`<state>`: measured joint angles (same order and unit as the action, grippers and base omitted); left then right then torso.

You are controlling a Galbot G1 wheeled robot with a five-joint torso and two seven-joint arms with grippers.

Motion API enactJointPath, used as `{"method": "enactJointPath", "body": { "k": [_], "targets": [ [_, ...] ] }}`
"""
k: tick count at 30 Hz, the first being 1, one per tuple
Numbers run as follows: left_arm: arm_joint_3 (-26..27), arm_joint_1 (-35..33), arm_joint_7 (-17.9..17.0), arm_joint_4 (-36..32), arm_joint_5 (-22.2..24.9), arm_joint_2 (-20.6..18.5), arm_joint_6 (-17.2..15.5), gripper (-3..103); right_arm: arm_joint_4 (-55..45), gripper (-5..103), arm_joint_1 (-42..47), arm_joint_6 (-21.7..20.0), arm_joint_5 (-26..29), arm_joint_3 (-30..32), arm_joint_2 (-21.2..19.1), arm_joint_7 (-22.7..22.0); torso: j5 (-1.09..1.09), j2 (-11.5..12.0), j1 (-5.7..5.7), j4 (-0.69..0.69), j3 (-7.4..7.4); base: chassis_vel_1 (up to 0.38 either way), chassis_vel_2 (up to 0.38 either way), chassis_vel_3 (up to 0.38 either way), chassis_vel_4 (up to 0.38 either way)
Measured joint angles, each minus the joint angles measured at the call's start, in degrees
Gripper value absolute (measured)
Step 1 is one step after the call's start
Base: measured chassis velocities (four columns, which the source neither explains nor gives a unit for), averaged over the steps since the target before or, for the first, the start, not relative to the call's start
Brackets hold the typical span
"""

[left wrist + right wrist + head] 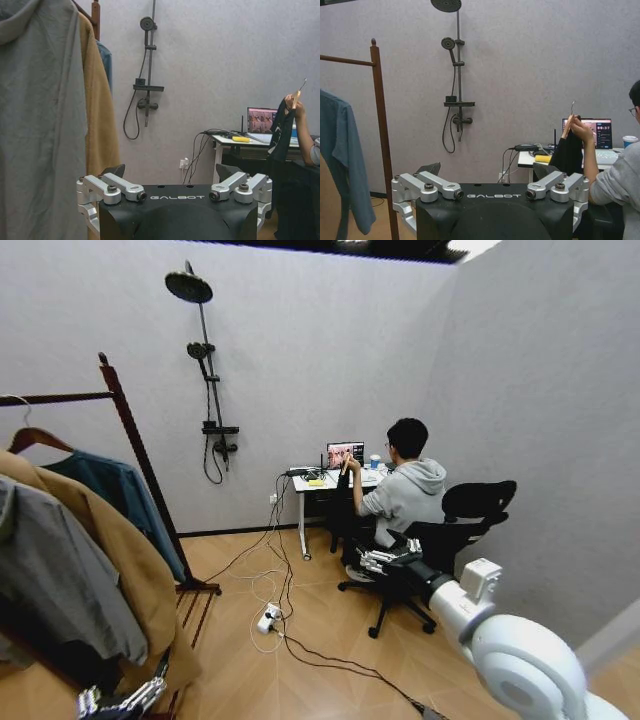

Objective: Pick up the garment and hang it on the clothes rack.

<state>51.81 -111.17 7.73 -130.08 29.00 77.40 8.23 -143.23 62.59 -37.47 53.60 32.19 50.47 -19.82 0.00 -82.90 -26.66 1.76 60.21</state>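
Both our tools are hanging open and empty: the left tool (pixel 120 702) low beside the clothes rack (pixel 135 455), the right tool (pixel 385 562) reaching forward. A person's hand (pixel 580 131) is holding up the garment (pixel 568 155) on its hanger by the tabletop (pixel 325 480), presumably offering it.

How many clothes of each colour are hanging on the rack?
Grey sweatshirt: 1
Tan coat: 1
Blue-green shirt: 1
Total on the rack: 3
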Motion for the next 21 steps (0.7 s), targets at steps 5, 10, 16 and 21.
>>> {"method": "enactJointPath", "body": {
  "k": [5,10,16,21],
  "targets": [
    [0.0,0.0,0.0,0.0,0.0,0.0,0.0,100,0.0,100,-0.14,0.0,-0.06,-0.34,0.04,-0.01,0.0,0.0,0.0,-0.02,0.0,0.133,-0.045,-0.046,0.144],
    [0.0,0.0,0.0,0.0,0.0,0.0,0.0,100,0.0,100,-0.14,0.01,-0.19,-0.65,0.05,-0.06,0.01,0.01,-0.01,-0.01,0.0,0.111,-0.088,-0.075,0.111],
    [0.0,0.0,0.0,0.0,0.0,0.0,0.0,100,0.0,100,0.28,0.02,-0.19,-0.41,-0.02,-0.12,0.01,0.0,0.0,-0.01,0.0,0.077,-0.085,-0.094,0.08],
    [0.0,0.0,0.0,0.0,0.0,0.0,0.0,100,0.0,100,0.36,0.02,-0.19,-0.38,0.0,-0.11,0.01,0.01,-0.01,-0.01,0.0,0.082,-0.077,-0.092,0.09]
  ]
}}
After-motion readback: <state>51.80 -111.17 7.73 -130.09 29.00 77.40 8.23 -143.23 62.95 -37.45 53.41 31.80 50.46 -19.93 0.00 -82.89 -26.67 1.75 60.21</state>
